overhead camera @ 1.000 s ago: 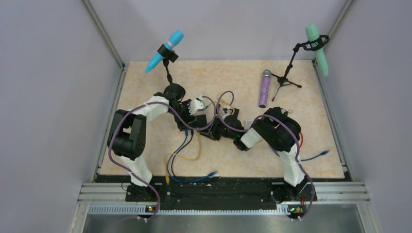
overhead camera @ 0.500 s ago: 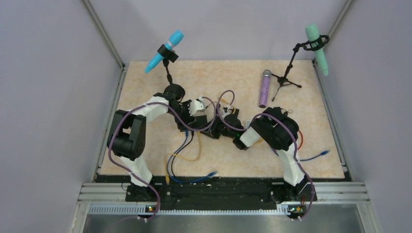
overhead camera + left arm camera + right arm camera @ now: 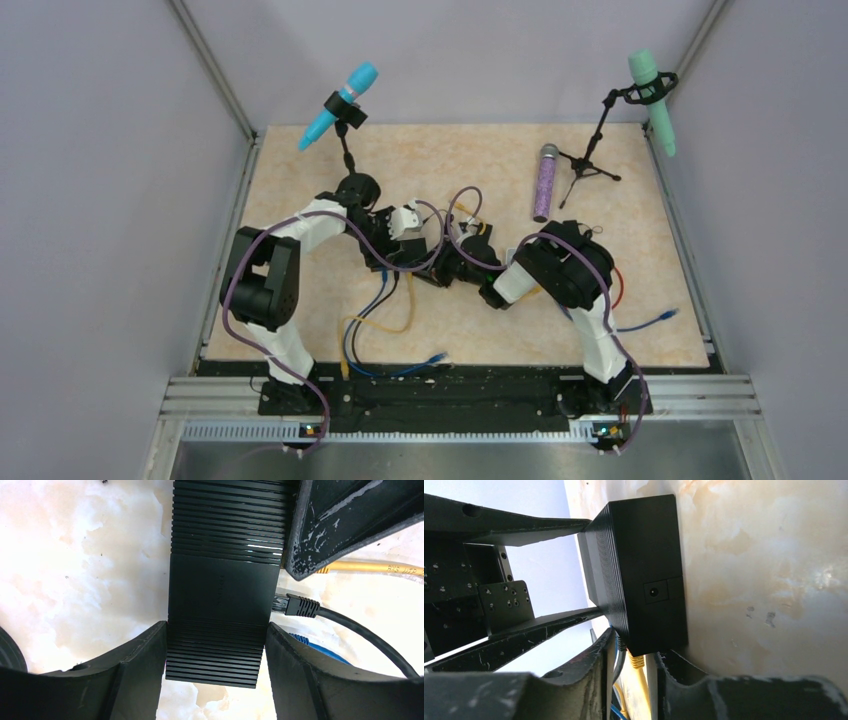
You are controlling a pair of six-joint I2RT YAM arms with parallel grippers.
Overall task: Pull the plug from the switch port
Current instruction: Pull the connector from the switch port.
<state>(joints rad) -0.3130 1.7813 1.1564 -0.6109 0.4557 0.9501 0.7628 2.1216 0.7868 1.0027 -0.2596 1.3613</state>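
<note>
The switch (image 3: 222,587), a flat black ribbed box, lies on the marbled table. My left gripper (image 3: 217,627) is shut on it, one finger against each long side. Along its right edge sit a black plug (image 3: 296,605), a yellow cable (image 3: 370,568) and a blue cable (image 3: 310,642). In the right wrist view the switch (image 3: 644,565) lies flat on the table. My right gripper (image 3: 636,652) is partly open around the yellow plug (image 3: 636,661) where it enters the port. A black cable (image 3: 619,662) runs beside the plug.
Loose blue and yellow cables (image 3: 380,320) trail toward the near edge, and another blue cable (image 3: 655,318) lies at the right. A purple microphone (image 3: 544,182) lies at the back. A blue microphone (image 3: 338,105) and a green one (image 3: 652,88) stand on stands.
My right gripper's fingers have drawn closer together around the yellow plug, and the right arm has edged slightly left. The left gripper and the switch have stayed put.
</note>
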